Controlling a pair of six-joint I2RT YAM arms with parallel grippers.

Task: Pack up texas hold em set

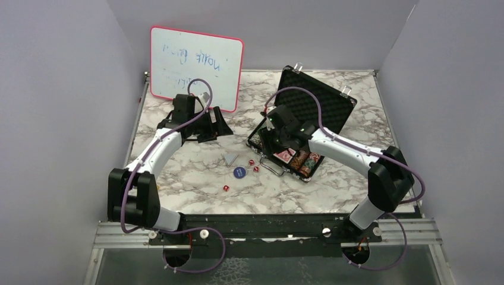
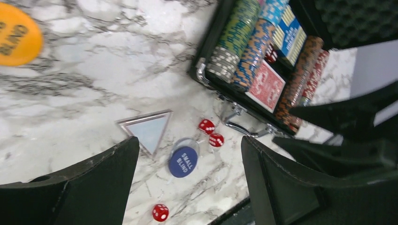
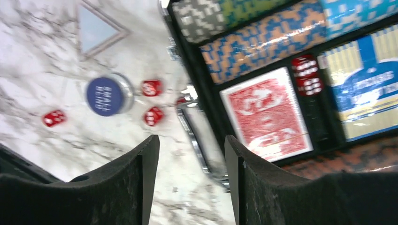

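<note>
The black case [image 1: 324, 101] lies open, foam lid raised, with striped chip stacks [image 2: 237, 40] and a red-backed card deck [image 3: 265, 117] inside. Two red dice [image 3: 307, 75] sit in a slot beside the deck. My right gripper [image 3: 192, 138] hovers open over the case's metal handle [image 3: 202, 140], nothing between its fingers. On the marble lie the blue button [image 2: 182, 161], three red dice [image 2: 206, 126] [image 2: 216, 139] [image 2: 160, 212] and a clear triangle [image 2: 149, 130]. An orange button [image 2: 16, 35] lies further left. My left gripper [image 2: 190, 140] stands open behind and left of the blue button, holding nothing.
A pink-framed whiteboard [image 1: 196, 59] leans against the back wall behind the left arm. Grey walls close in the table on the left, the right and the back. A blue card box [image 3: 371, 93] fills another slot of the case.
</note>
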